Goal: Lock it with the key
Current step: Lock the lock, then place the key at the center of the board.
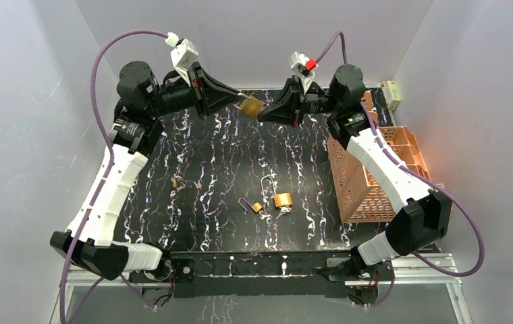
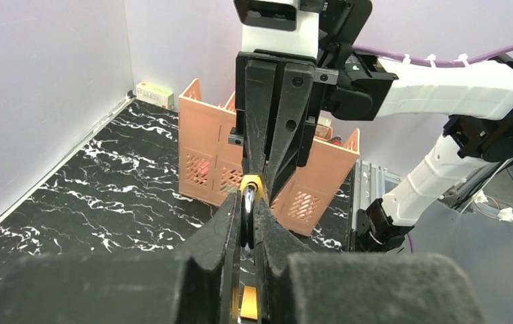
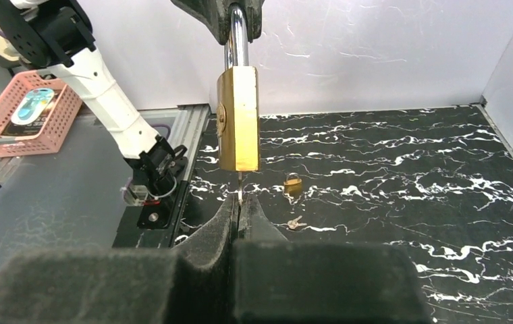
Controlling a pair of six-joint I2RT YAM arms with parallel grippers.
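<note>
My left gripper [image 1: 239, 98] is shut on the steel shackle [image 2: 248, 202] of a brass padlock [image 1: 251, 106] and holds it in the air over the far middle of the table. My right gripper [image 1: 262, 116] is shut on a small key [image 3: 239, 190]. The key's tip meets the bottom of the padlock's body [image 3: 237, 119]. The padlock's keyhole is hidden, so I cannot tell how far in the key is. In the left wrist view the right gripper [image 2: 259, 174] sits just behind the padlock.
Two more brass padlocks [image 1: 283, 200] [image 1: 258, 207] with open shackles lie near the table's middle. Small keys [image 1: 175, 181] lie left of them. An orange slotted basket [image 1: 375, 172] stands at the right edge. A small padlock [image 3: 293, 183] and keys [image 3: 295, 223] show in the right wrist view.
</note>
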